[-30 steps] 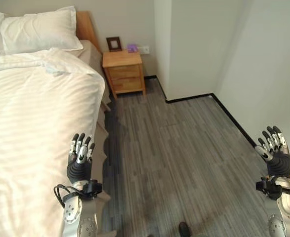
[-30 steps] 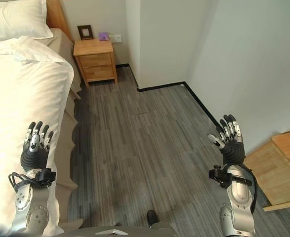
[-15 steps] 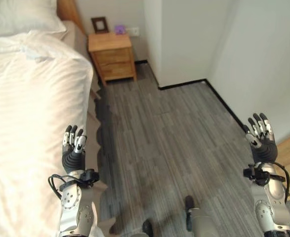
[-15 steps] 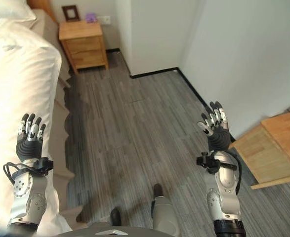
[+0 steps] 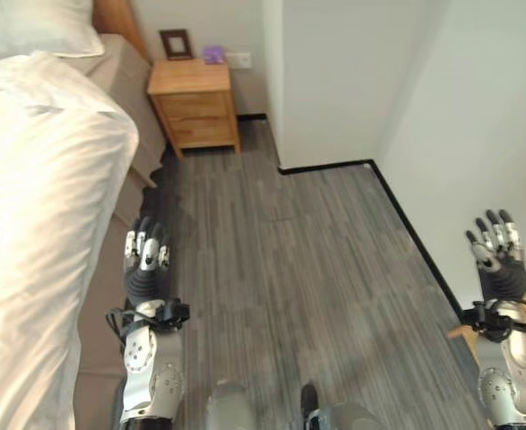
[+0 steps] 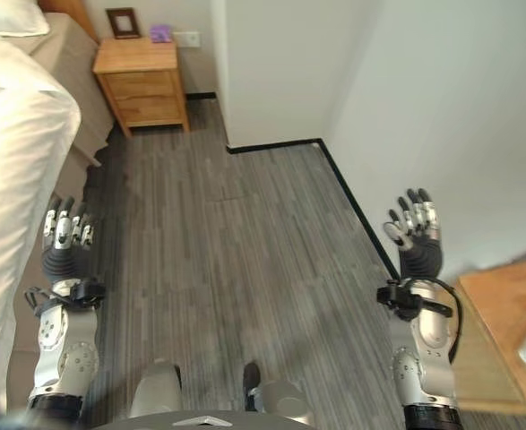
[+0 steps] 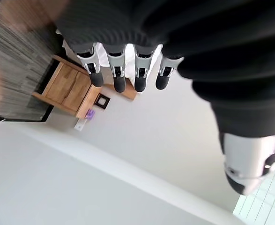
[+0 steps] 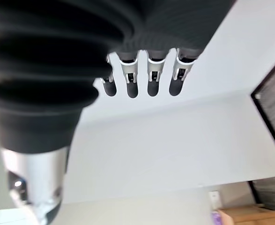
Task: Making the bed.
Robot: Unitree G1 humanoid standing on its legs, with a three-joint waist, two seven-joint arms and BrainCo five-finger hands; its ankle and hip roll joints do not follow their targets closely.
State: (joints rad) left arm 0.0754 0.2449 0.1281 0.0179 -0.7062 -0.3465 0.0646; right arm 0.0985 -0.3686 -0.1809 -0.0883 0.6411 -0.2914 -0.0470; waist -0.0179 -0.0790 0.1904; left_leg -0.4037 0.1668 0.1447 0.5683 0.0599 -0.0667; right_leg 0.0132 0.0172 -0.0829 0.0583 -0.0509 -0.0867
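Grey wood-plank floor (image 5: 280,260) with black skirting along white walls (image 5: 334,72); a wall corner juts into the room. Wooden two-drawer nightstand (image 5: 194,106) against the far wall, carrying a dark picture frame (image 5: 176,43) and a small purple item (image 5: 213,55). Wall socket (image 5: 238,60) just beside.

Nightstand (image 5: 194,106) right of bed (image 5: 38,224)

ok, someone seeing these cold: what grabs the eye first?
Probably the big white duvet filling the robot's left side, with a pillow at the head of the bed. Next, both hands raised with straight fingers and holding nothing: the left hand over the floor beside the bed edge, the right hand far right near the wall. At the far end, a wooden nightstand carries a small picture frame.
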